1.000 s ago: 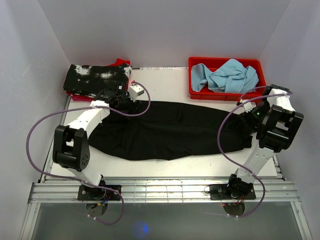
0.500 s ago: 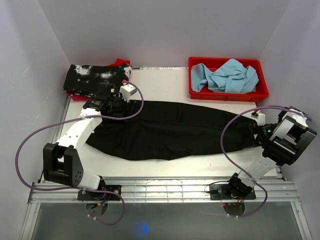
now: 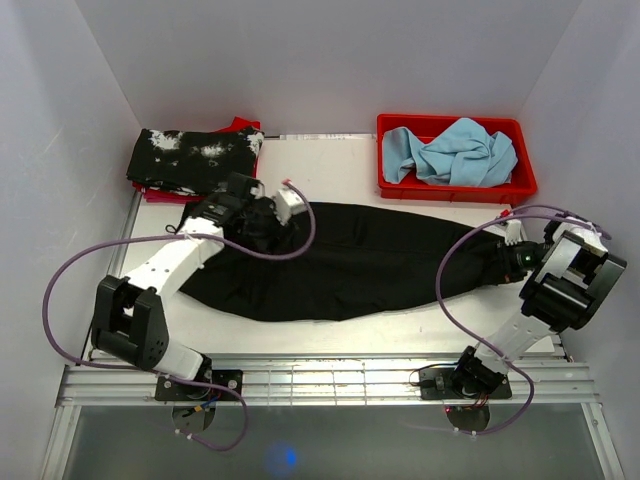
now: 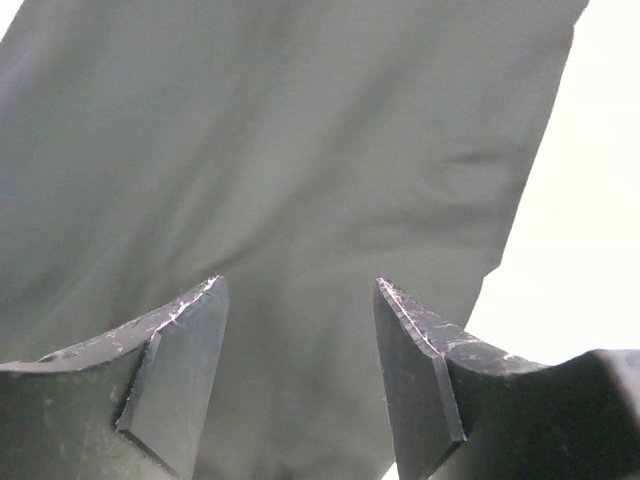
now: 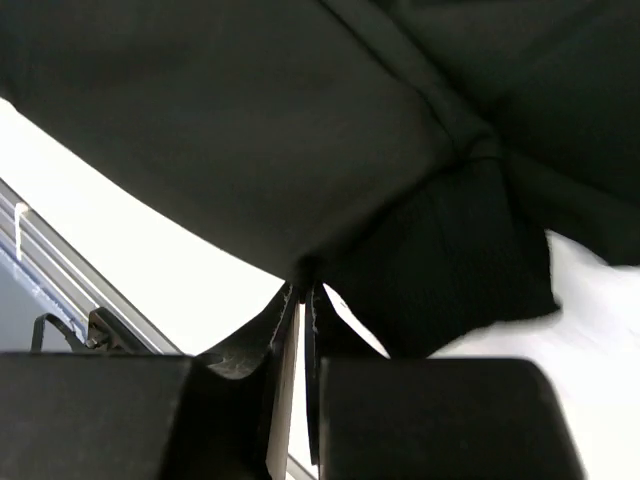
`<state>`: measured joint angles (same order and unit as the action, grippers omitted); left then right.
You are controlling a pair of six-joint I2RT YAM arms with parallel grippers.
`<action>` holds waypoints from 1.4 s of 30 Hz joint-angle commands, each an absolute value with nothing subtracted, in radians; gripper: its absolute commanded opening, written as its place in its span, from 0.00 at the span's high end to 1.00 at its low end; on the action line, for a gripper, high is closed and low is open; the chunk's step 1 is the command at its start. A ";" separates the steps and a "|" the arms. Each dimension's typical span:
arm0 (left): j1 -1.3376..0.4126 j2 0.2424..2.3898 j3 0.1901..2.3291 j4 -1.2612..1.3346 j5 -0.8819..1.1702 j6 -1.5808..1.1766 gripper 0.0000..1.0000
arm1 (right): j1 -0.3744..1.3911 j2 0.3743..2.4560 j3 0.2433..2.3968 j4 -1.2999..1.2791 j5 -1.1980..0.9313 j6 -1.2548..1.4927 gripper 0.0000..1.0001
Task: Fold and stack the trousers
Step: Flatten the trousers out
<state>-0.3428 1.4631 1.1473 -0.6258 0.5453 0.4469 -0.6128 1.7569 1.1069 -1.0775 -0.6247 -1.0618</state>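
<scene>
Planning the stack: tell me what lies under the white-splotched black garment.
A red item peeks out at the splotched garment's edges. The rest is covered, so what it is stays unclear.

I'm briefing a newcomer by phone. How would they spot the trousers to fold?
On the white table, look across the middle. The trousers lie stretched out there, plain black, unlike the white-splotched garment far left or the blue cloth in the red bin.
</scene>
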 commanded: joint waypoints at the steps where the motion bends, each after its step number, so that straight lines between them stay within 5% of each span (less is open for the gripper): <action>1: -0.549 1.402 1.072 -0.594 0.571 0.604 0.30 | -0.615 1.657 1.215 -1.233 -0.638 -1.048 0.92; 12: -0.951 1.613 1.038 -0.341 0.529 0.499 0.43 | -0.615 1.542 1.209 -1.255 -0.502 -0.853 0.92; 16: -0.997 1.680 1.045 -0.327 0.522 0.506 0.49 | -0.615 1.513 1.151 -1.218 -0.405 -0.801 0.92; 20: -0.999 1.717 1.042 -0.350 0.531 0.503 0.70 | -0.618 1.480 1.100 -1.157 -0.290 -0.798 0.92; 24: -0.983 1.642 1.034 -0.420 0.569 0.499 0.69 | -0.627 1.494 1.097 -1.137 -0.213 -0.828 0.92; 31: -0.620 1.399 1.144 -0.555 0.582 0.290 0.50 | -0.630 1.537 1.042 -1.098 -0.071 -0.897 0.92; 42: -0.062 1.279 0.950 -0.805 0.299 0.497 0.53 | -0.620 1.626 0.973 -1.006 0.035 -0.960 0.92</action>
<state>-0.1402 1.2617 1.0096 -0.6621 0.3733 0.4316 -0.6212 1.6039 0.9779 -1.0454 -0.0319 -0.9237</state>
